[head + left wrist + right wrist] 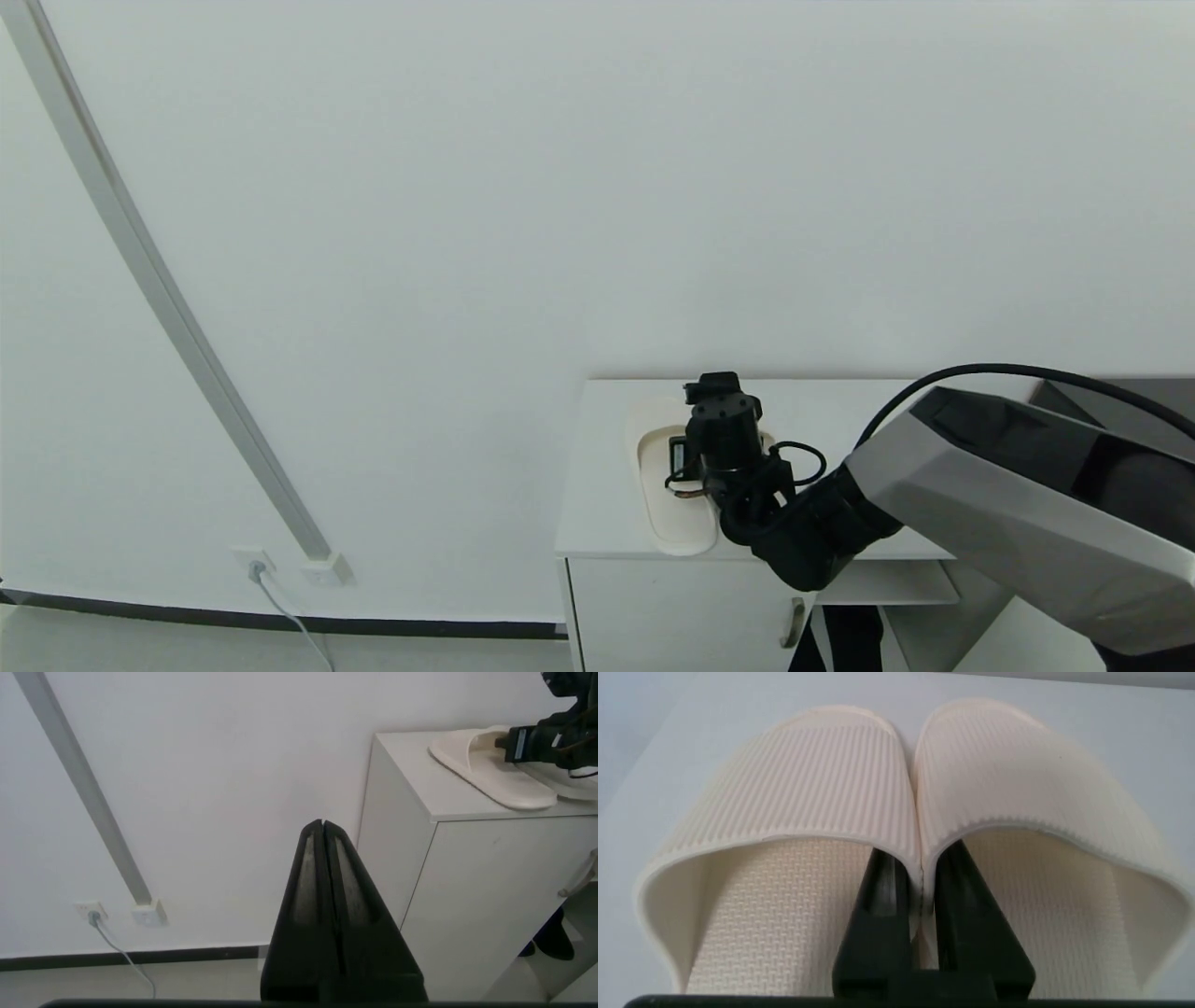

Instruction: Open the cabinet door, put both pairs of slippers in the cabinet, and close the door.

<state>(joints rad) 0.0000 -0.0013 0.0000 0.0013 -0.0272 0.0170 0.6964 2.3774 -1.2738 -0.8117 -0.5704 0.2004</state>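
Two cream slippers (pixel 906 793) atop the cabinet (pixel 607 485), inner walls pinched by the right gripper (pixel 920 873).

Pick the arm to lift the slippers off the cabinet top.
Right. The right gripper grips the slippers' adjoining inner walls on the cabinet top; the left gripper is shut, held back from the cabinet, away from them.

Your right arm (pixel 1018 523) is an angular grey shell with dark panels, black at the wrist, a black cable (pixel 1027 367) arching above; your right gripper (pixel 921 863) and left gripper (pixel 322 840) are matte black.
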